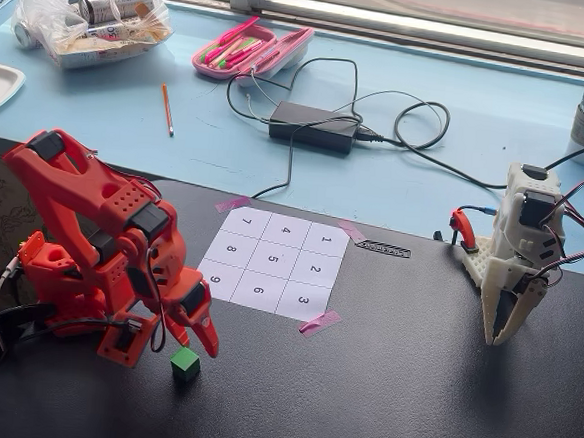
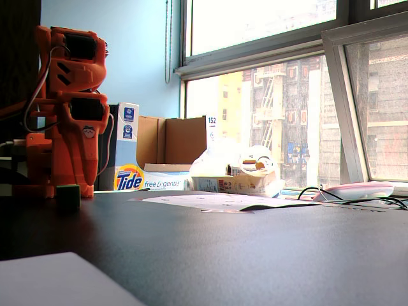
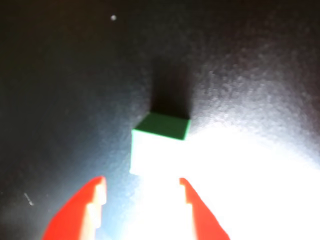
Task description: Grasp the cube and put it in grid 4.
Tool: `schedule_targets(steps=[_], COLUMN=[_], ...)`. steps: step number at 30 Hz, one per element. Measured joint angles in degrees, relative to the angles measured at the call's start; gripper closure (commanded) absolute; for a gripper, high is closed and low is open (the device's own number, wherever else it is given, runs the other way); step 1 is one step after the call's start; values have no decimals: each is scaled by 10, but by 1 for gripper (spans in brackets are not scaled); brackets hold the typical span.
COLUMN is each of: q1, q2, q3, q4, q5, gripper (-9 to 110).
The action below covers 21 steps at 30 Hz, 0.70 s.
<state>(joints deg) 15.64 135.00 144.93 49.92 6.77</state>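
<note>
Cube: the cube (image 1: pixel 186 363) sits on the dark bench (image 1: pixel 381 386) in a fixed view, low and left of centre, just in front of the orange arm and well apart from the paper sheet.
Cube, low side view: in a fixed view it shows as a small dark-green block (image 2: pixel 67 196) at the foot of the orange arm, resting flat on the bench.
Cube, wrist view: the cube (image 3: pixel 159 145) lies just ahead of the two orange fingertips, its near face washed out white by glare (only the top face reads clearly green).
Gripper: the gripper (image 1: pixel 195 345) points down beside the cube; in the wrist view (image 3: pixel 142 189) its fingers stand apart, one to each side of the cube's near edge, with nothing between them. Contact with the cube cannot be told through the glare.
Grid 4: grid 4 (image 1: pixel 286 231) is the middle cell of the sheet's far row, between the cells marked 7 and 1, and is bare.
Sheet: the numbered sheet (image 1: pixel 274 263) lies flat on the bench, held by pink tape at its corners.
White arm: a second, white arm (image 1: pixel 520 260) stands at the right edge of the bench, its gripper tips resting down.
</note>
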Motion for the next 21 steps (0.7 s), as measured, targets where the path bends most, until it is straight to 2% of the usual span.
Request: schedule_targets(steps=[13, 21], q1=[3, 28], q2=[-44, -45], q3=[-21, -40], q4=[13, 69], q5=[4, 4], gripper=[78, 82])
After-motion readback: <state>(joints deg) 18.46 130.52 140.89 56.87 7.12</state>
